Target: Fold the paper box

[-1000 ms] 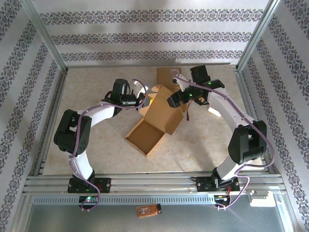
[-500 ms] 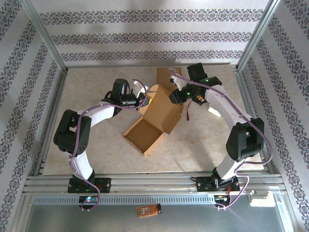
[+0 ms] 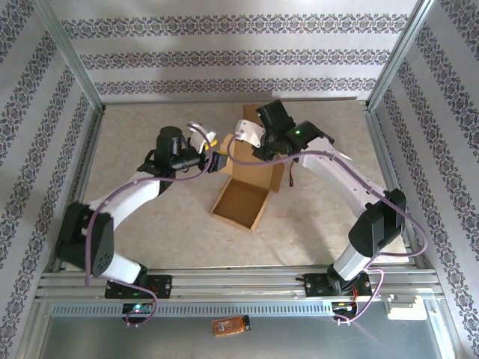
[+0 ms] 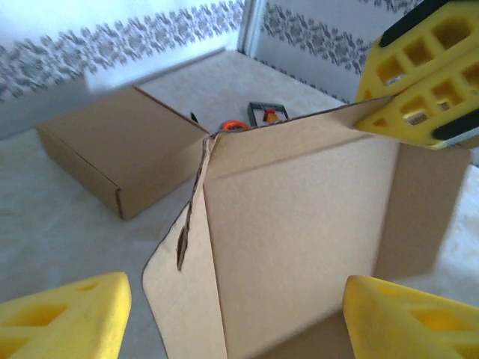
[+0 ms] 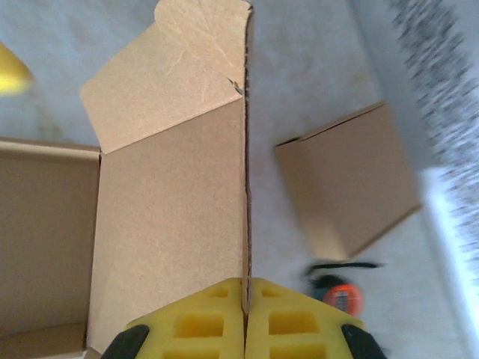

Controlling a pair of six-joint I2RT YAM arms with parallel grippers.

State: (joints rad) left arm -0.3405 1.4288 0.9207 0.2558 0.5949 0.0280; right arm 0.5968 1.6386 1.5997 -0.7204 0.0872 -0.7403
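The brown paper box (image 3: 247,191) lies mid-table, its tray open toward me and its lid (image 3: 258,170) standing upright. My right gripper (image 3: 244,145) is shut on the lid's top edge; in the right wrist view the yellow fingertips (image 5: 245,299) pinch the thin cardboard edge (image 5: 246,194). My left gripper (image 3: 218,155) hangs open at the box's left side. In the left wrist view its pads (image 4: 63,318) stand wide apart on either side of the lid panel (image 4: 299,224) and a rounded side flap (image 4: 179,299), touching neither. The right gripper's fingers (image 4: 419,75) show at that panel's top corner.
A second, closed brown box (image 3: 258,116) lies behind the lid, toward the back wall, also in the wrist views (image 4: 120,149) (image 5: 352,176). A small orange and black tool (image 5: 337,292) lies on the table beside it. Metal frame rails border the table.
The right gripper has closed on the lid's top edge. The left gripper has opened and let go, its arm drawing back left. The box has turned and shifted, its tray now facing the near edge.
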